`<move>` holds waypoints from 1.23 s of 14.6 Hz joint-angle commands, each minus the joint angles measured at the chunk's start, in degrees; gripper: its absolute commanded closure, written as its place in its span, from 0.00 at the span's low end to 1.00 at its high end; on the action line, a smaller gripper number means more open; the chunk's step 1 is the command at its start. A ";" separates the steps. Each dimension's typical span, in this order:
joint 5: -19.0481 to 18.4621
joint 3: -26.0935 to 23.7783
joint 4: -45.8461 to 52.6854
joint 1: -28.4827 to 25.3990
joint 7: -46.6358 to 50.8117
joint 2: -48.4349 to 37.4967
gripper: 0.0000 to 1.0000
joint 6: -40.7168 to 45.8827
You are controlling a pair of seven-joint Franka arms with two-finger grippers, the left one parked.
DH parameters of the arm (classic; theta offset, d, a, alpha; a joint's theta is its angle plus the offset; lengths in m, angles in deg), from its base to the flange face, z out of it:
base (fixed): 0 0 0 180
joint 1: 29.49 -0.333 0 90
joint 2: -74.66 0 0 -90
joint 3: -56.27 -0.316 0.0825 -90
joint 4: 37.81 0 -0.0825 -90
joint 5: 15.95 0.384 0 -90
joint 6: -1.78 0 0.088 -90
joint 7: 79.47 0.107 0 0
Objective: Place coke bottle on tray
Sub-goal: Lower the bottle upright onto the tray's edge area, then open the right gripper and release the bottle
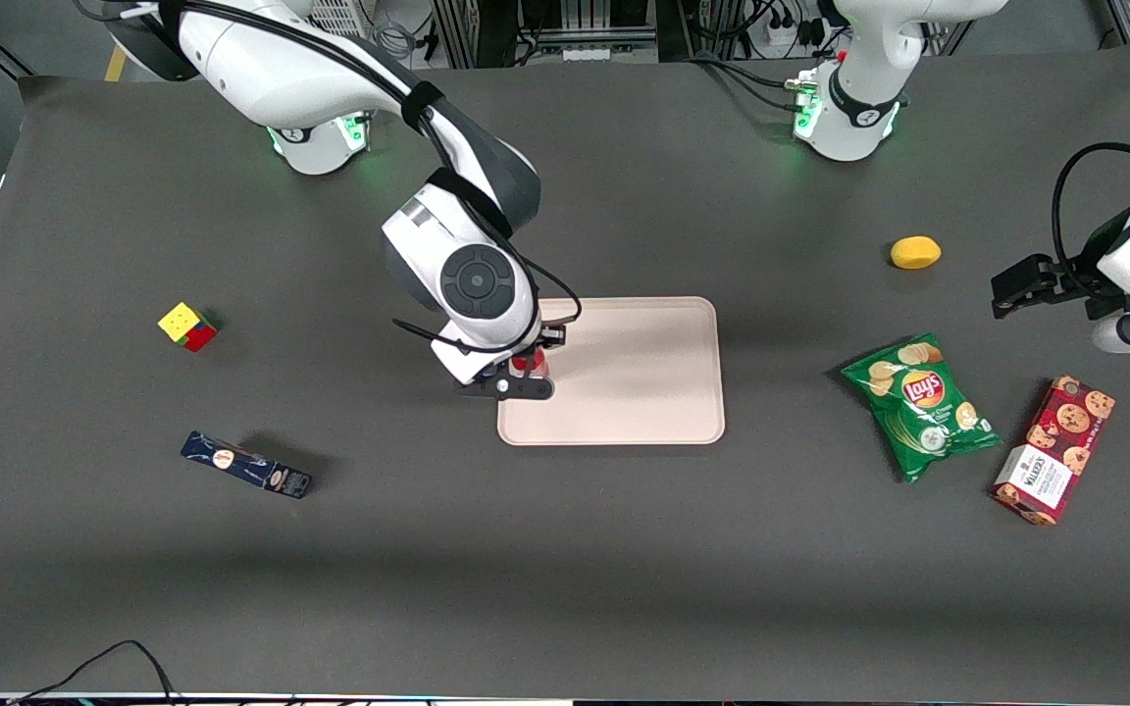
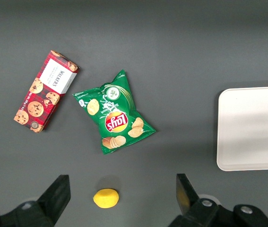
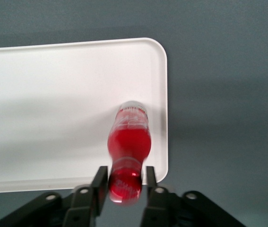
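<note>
The coke bottle (image 1: 529, 365) is a slim red bottle with a red cap. It stands upright on the pale pink-beige tray (image 1: 634, 378), close to the tray's edge toward the working arm's end. In the right wrist view the bottle (image 3: 129, 142) stands near a rounded corner of the tray (image 3: 53, 94). My right gripper (image 3: 126, 172) is directly above the bottle, with its fingers on either side of the cap. One finger is at the cap and a narrow gap shows at the other. In the front view the gripper (image 1: 526, 378) hides most of the bottle.
A Rubik's cube (image 1: 186, 326) and a dark blue box (image 1: 246, 465) lie toward the working arm's end. A lemon (image 1: 915, 252), a green Lay's bag (image 1: 921, 405) and a red cookie box (image 1: 1054, 450) lie toward the parked arm's end.
</note>
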State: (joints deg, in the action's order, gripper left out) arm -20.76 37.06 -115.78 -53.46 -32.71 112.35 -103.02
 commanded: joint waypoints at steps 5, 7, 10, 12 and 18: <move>-1.43 -0.31 2.12 -0.46 2.19 -0.07 0.00 -0.14; -1.08 -0.31 2.12 0.33 2.28 -2.35 0.00 -0.06; -0.37 -0.22 1.43 3.04 1.06 -6.65 0.00 0.73; -0.29 0.31 -1.29 5.59 -3.23 -10.43 0.00 1.17; 5.33 11.53 -8.67 7.62 -21.32 -22.29 0.00 1.44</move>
State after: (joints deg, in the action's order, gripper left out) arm -19.45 42.38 -117.68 -45.87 -44.96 97.78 -101.20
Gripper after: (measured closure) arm 0.000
